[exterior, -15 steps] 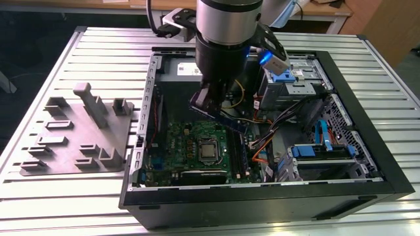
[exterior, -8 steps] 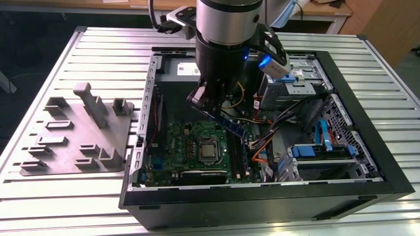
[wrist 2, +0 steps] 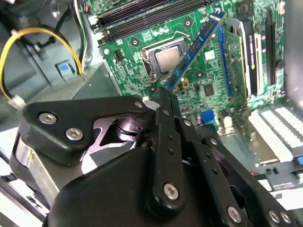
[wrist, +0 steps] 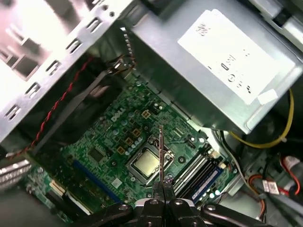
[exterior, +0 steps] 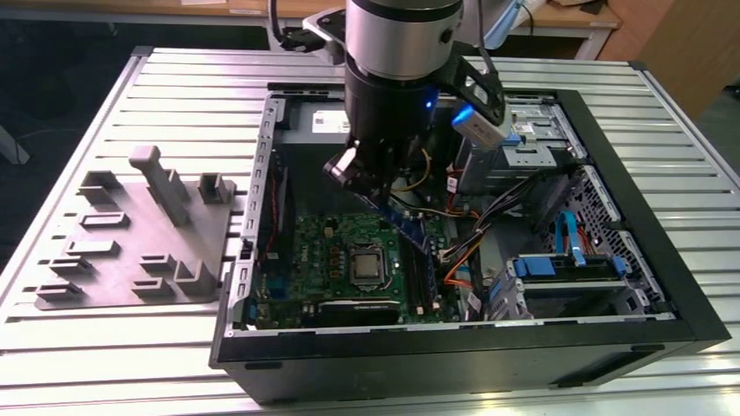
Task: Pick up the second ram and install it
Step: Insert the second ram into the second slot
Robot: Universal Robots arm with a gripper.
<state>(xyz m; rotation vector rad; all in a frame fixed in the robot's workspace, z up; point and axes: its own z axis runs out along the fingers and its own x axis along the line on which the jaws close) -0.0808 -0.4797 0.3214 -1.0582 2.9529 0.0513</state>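
Robotics lab or assembly workshop, silver slatted aluminium-profile worktable (exterior: 139,347), flat grey plastic fixture plate with upright holders (exterior: 139,234) lying on it, black desktop computer case (exterior: 463,347) on its side, panel off, large green motherboard (exterior: 335,251) exposed, silver-and-black industrial robot arm (exterior: 399,52) above, light wooden desks (exterior: 578,13) behind.

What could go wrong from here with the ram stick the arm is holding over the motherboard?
1. The end effector pinches the second ram by one end only, so the stick could pivot or slip when pressed.
2. It hangs tilted beside the processor socket, close to the black memory slots; pushing down here might hit the socket.
3. Orange cables beside the slots could snag.
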